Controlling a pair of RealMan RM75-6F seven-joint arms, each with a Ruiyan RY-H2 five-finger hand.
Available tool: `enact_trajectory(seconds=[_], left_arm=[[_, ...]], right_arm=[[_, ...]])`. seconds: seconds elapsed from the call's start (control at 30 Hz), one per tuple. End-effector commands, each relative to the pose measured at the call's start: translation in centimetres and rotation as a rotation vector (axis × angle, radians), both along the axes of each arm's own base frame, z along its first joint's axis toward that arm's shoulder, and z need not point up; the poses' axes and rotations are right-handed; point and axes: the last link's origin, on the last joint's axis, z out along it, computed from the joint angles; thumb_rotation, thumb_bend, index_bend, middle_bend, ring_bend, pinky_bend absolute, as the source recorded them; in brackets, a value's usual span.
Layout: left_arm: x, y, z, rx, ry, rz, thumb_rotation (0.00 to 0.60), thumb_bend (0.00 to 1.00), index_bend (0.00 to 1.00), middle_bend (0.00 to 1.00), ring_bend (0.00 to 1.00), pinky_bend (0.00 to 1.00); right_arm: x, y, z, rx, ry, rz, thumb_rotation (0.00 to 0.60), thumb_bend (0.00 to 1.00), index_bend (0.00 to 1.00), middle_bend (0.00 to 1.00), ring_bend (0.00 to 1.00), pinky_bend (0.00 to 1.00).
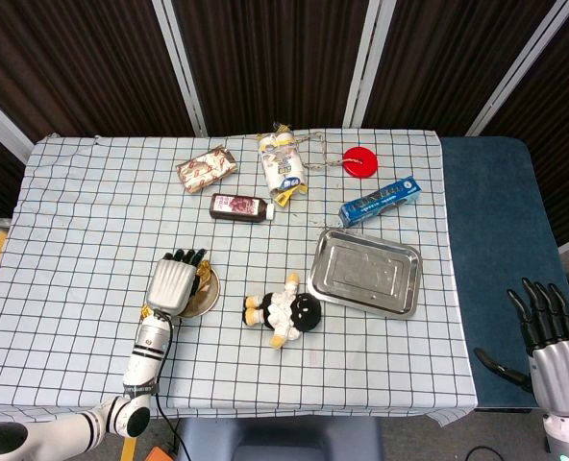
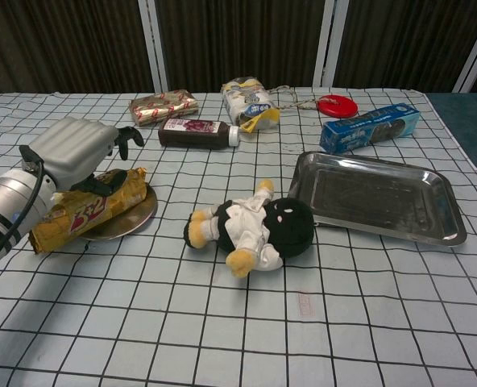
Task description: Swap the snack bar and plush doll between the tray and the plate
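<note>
The snack bar [image 2: 89, 211] is lying across the plate [image 2: 134, 219], its long axis running out past the plate's left rim. The left hand [image 2: 77, 149] is hovering just above it, fingers spreading apart. The plush doll [image 2: 250, 227] is lying on the desk between plate and tray [image 2: 383, 197], nearer this hand; the right hand [image 1: 552, 336] is hanging open, far off.

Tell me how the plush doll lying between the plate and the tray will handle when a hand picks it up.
The plush doll looks soft and stuffed, so it will probably squash under the fingers and weigh little. Its limbs stick out loosely and may flop. Lying flat on the checked cloth, it seems unlikely to roll, though its round black head could slip from a shallow hold.
</note>
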Motion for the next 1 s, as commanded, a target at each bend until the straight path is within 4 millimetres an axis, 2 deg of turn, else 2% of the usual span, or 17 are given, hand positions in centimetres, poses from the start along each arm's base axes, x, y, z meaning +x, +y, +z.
enact_trajectory(seconds=[0.03,0.1,0.23,0.37,0.47,0.6,0.77,0.9,1.0], left_arm=[[0.5,-0.1,0.6,0.000,-0.007,-0.006,0.600,0.48,0.13,0.22,0.19,0.35],[0.7,-0.2,1.3,0.015,-0.001,-0.015,0.600,0.48,0.12,0.19,0.17,0.33],[0.5,-0.6,4.3,0.062,0.029,-0.023,0.600,0.48,0.12,0.19,0.16,0.30],[-1.4,-2.3,8.0,0.075,0.030,0.012,0.600,0.48,0.13,0.18,0.16,0.29],[-3.7,-4.3,10.5,0.059,0.037,0.060,0.600,0.48,0.13,0.18,0.16,0.29],[-7.0,-7.1,13.2,0.065,0.054,0.108,0.600,0.48,0.13,0.18,0.16,0.29],[-10.9,-11.2,15.8,0.096,0.090,0.166,0.600,0.48,0.13,0.18,0.16,0.28],[-12.7,-13.5,16.3,0.098,0.112,0.203,0.600,0.48,0.15,0.18,0.16,0.27],[-13.2,-14.1,16.2,0.099,0.112,0.211,0.600,0.48,0.16,0.18,0.16,0.26]], right_arm=[[0.0,0.0,0.0,0.002,0.001,-0.001,0.600,0.08,0.00,0.00,0.00,0.03],[0.0,0.0,0.0,0.003,0.002,-0.002,0.600,0.08,0.00,0.00,0.00,0.03],[-0.1,-0.2,0.0,0.018,0.007,-0.015,0.600,0.08,0.00,0.00,0.00,0.03],[-0.2,-0.7,-0.4,0.055,0.040,-0.035,0.600,0.08,0.00,0.00,0.00,0.03],[0.2,-1.4,-1.2,0.126,0.065,-0.031,0.600,0.08,0.00,0.00,0.00,0.03],[2.1,-2.8,-2.3,0.263,0.085,0.013,0.600,0.08,0.00,0.00,0.00,0.03],[5.8,-5.1,-4.1,0.535,0.104,0.035,0.600,0.08,0.00,0.00,0.00,0.03],[8.9,-7.5,-5.5,0.690,0.125,0.024,0.600,0.08,0.00,0.00,0.00,0.03],[10.1,-8.7,-6.3,0.726,0.141,0.017,0.600,0.08,0.00,0.00,0.00,0.03]])
